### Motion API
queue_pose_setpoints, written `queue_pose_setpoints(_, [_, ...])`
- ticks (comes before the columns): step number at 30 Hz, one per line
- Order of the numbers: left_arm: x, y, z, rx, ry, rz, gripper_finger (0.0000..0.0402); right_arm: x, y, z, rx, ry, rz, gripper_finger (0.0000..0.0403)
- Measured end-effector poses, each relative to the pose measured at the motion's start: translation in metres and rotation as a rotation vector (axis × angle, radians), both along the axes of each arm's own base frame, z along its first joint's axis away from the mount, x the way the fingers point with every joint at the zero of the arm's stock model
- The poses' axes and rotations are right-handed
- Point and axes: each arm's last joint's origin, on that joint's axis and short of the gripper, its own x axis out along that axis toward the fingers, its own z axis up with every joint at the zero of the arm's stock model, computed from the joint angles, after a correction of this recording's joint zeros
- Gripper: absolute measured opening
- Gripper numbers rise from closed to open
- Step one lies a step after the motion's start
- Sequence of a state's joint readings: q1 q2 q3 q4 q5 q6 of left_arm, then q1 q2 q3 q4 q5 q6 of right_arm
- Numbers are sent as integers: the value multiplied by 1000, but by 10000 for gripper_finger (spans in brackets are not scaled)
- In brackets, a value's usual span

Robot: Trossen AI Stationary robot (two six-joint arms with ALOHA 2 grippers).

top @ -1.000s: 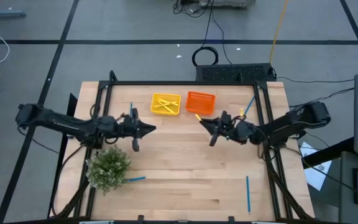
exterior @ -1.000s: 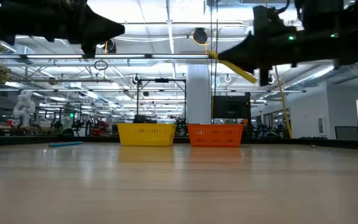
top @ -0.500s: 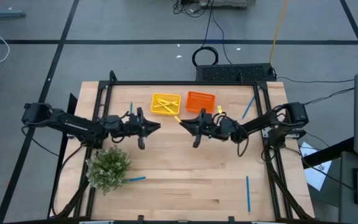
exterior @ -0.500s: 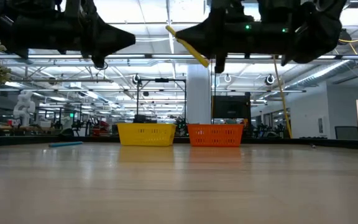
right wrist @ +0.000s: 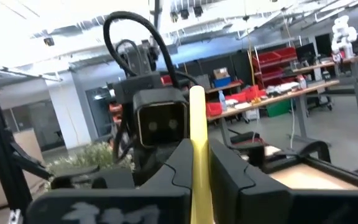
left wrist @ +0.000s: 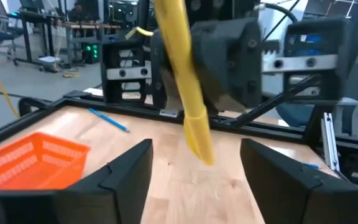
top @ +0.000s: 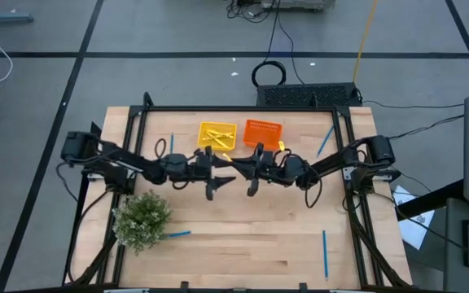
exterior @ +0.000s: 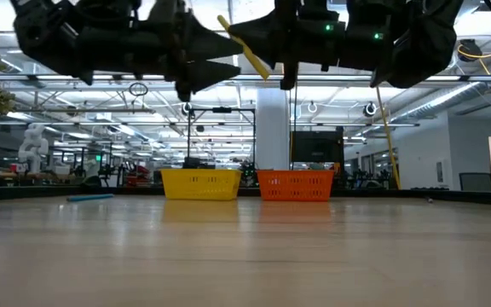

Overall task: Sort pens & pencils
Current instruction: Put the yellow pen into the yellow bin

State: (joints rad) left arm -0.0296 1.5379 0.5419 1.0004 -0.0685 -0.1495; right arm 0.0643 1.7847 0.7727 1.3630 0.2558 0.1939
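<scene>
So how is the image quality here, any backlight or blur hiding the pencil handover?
Low view: bright ceiling lights leave both arms as dark silhouettes, though the yellow pencil stays readable. Left wrist view: the pencil is close and soft, the open left pincer dark at the edge. Right wrist view: overexposed ceiling, right pincer shut on the pencil. High view: even, clear light.

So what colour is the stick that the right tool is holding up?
Yellow. The pencil clamped in the right tool shows best in the left wrist view.
</scene>
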Motion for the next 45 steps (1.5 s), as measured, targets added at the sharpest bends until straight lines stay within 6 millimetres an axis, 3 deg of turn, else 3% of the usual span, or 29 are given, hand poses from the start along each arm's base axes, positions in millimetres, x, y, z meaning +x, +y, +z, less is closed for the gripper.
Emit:
queue_pose_setpoints(5, [18,-6,1,5,-4,-18,255,0,3,-1,-7,7,6,15])
queue_pose_setpoints(16, [22,-9,5,43,-14,58,248,0,3,0,2,3,8,15])
queue_pose_setpoints(22, [22,-4,5,38,-18,72,183,0,3,0,7,3,9,14])
queue_pose_setpoints(29, [22,-1,4,28,-14,70,47,0,3,-1,-2,7,5,14])
queue_pose_setpoints(39, [22,-1,3,24,-4,70,39,0,3,-2,6,14,12,12])
queue_pose_setpoints(42, [22,-1,2,35,15,66,39,0,3,-3,26,19,17,37])
queue_pose_setpoints(45, [21,-1,-2,53,65,72,39,0,3,-5,26,37,14,100])
